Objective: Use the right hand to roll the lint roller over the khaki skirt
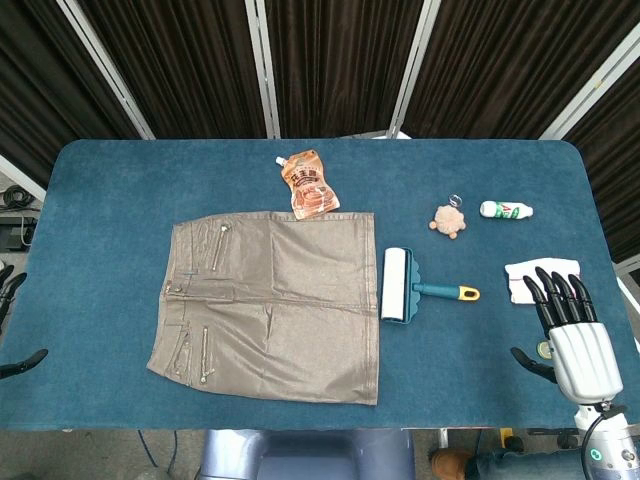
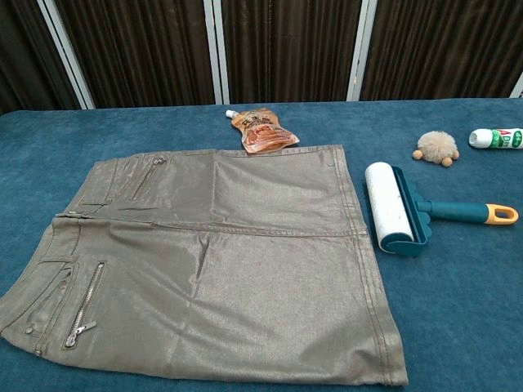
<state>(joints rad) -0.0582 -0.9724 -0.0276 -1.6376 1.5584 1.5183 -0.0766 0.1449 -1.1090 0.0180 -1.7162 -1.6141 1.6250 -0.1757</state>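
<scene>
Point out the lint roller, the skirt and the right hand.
lint roller [image 2: 384, 204], chest view, on the white roll.
skirt [image 1: 280, 300], head view, middle of the fabric.
right hand [image 1: 572, 335], head view, back of the hand.

The left robot hand [image 1: 8, 320] was mostly cut off by the head view's left edge, only dark fingertips showing. The chest view's right edge cut the white bottle [image 2: 500, 138], and its label was too small to read. The pouch [image 1: 310, 184] print was illegible.
</scene>
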